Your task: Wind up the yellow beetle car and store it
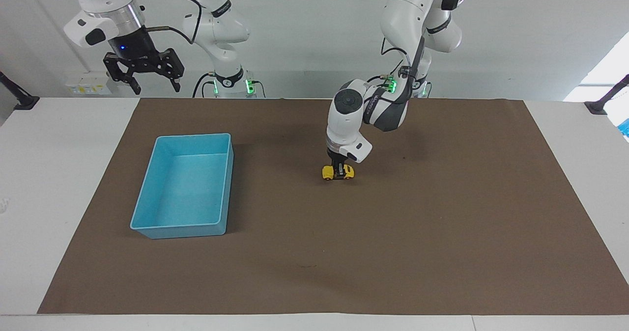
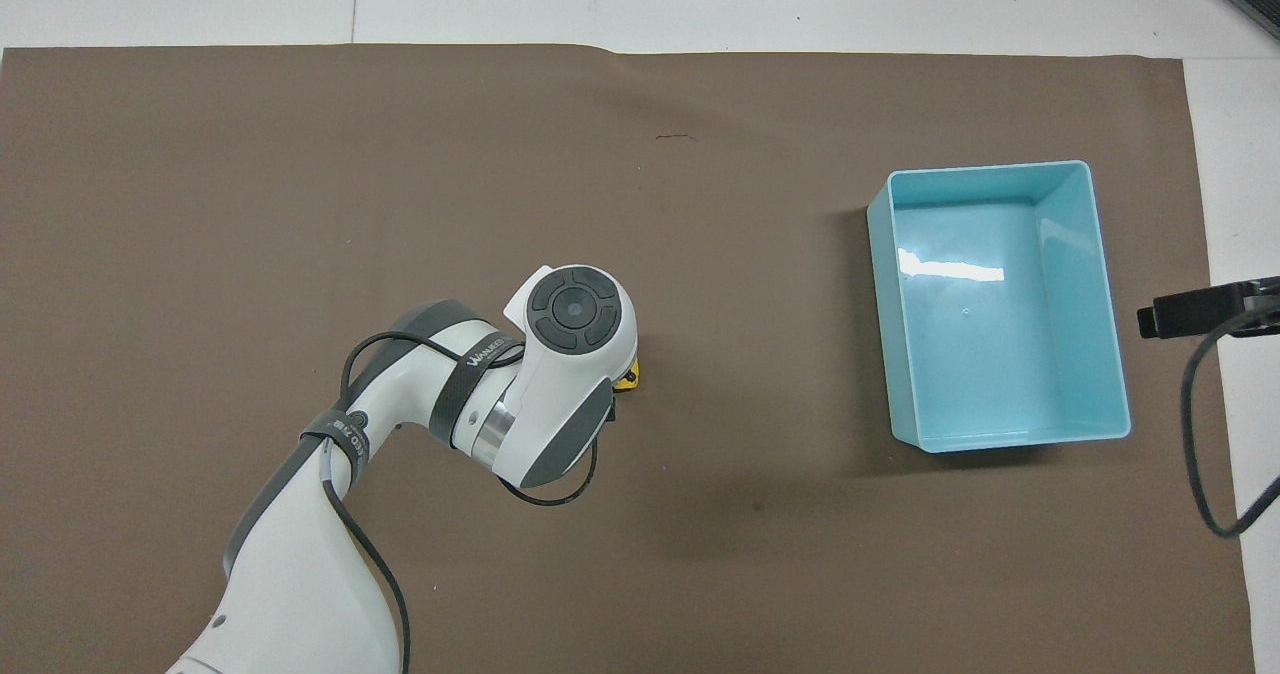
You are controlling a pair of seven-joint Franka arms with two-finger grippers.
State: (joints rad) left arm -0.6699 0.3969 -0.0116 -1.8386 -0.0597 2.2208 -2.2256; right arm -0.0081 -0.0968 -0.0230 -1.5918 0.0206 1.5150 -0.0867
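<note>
Where the facing view takes in the whole table, we note the yellow beetle car (image 1: 337, 172) sitting on its wheels on the brown mat (image 1: 417, 233), near the mat's middle and well apart from the blue bin (image 1: 184, 186), which stands toward the right arm's end of the table. We see the left gripper (image 1: 338, 169) pointing straight down onto the car, its dark fingers closed in across the car's middle, yellow showing on either side of them (a pinch, as far as we can read it). We find the right gripper (image 1: 143, 74) raised high over the table edge at its own end, fingers spread wide, the arm waiting. From the overhead view we get less: the left arm's wrist housing covers nearly all of the car, and only a small yellow corner (image 2: 628, 378) peeks out beside it; the gripper's fingers are hidden there. The bin (image 2: 1000, 304) shows a bare, glossy floor. At that view's edge we catch only a dark tip of the right gripper (image 2: 1200, 312), just beside the bin.
</note>
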